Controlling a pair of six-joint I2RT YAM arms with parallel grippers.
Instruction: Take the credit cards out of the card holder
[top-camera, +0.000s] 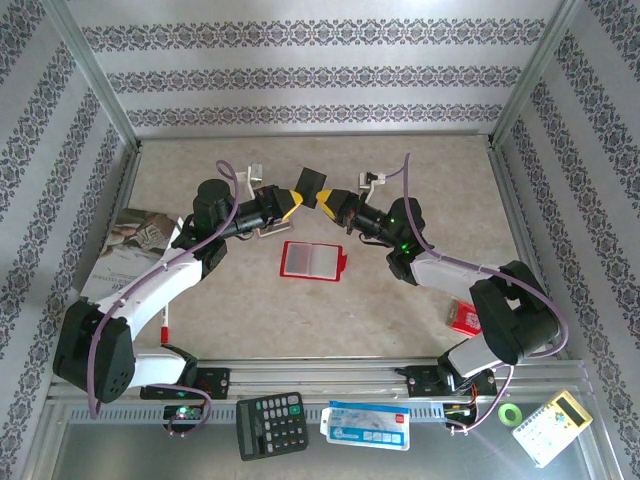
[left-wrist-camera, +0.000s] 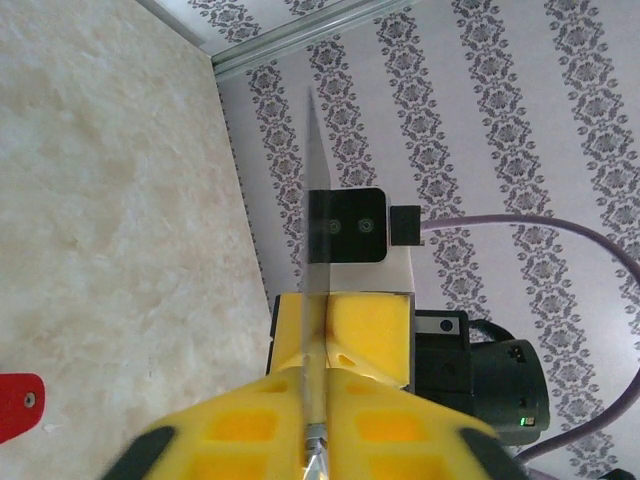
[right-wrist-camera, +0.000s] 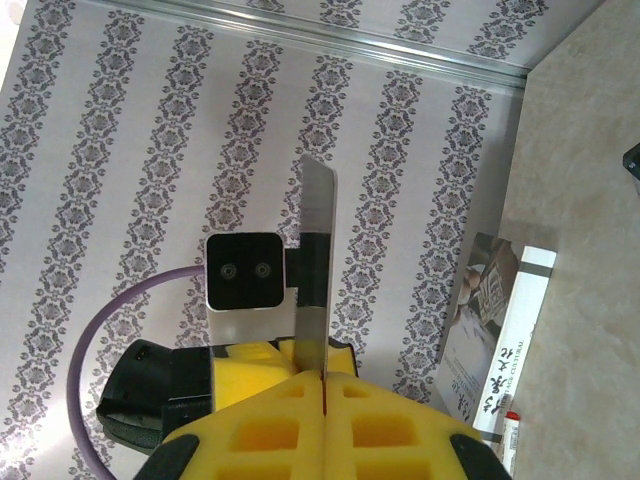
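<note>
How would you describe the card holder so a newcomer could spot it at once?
Start at the middle of the beige table. The card holder lies open and flat there, red-rimmed with pale pockets inside. The red box further right shows white marks, not pockets.

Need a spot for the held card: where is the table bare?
Bare table lies between the card holder and the near rail, and along the back wall. Crowded: the booklet at left, the red box at right.

One credit card (top-camera: 312, 181); one card holder (top-camera: 313, 260); one black calculator (top-camera: 272, 423); one magazine (top-camera: 130, 250); one red box (top-camera: 463, 319)
</note>
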